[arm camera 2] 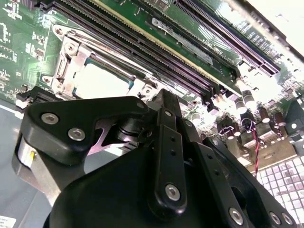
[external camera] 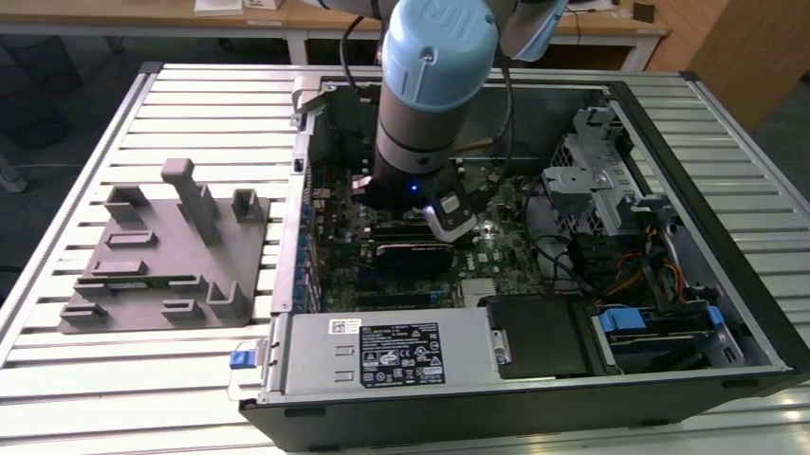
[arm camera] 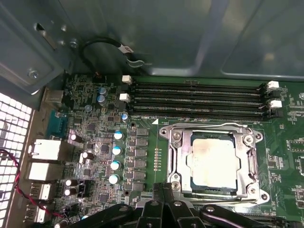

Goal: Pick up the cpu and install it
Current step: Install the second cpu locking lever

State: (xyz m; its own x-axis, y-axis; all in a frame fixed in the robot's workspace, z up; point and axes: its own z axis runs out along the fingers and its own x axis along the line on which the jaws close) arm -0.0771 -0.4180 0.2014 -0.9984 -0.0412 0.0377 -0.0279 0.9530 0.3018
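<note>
The cpu [arm camera: 213, 164], a pale silver square chip, lies flat inside the metal-framed socket [arm camera: 251, 164] on the green motherboard; in the second wrist view the cpu [arm camera 2: 102, 80] shows just beyond the black finger linkage. My gripper [arm camera: 163, 194] hangs low over the board at the socket's edge, beside the chip and apart from it. Its two narrow fingers [arm camera 2: 164, 102] stand pressed together with nothing between them. In the exterior view the blue-and-grey arm [external camera: 424, 85] reaches down into the open computer case.
Several black memory slots [arm camera: 199, 99] run along the socket's far side. Capacitors [arm camera: 116, 149] and rear ports [arm camera: 45, 149] crowd the board. A grey moulded tray [external camera: 171, 251] lies on the slatted table at the exterior view's left. Power supply [external camera: 379, 355], drive cage [external camera: 595, 180] and cables [external camera: 620, 275] fill the case.
</note>
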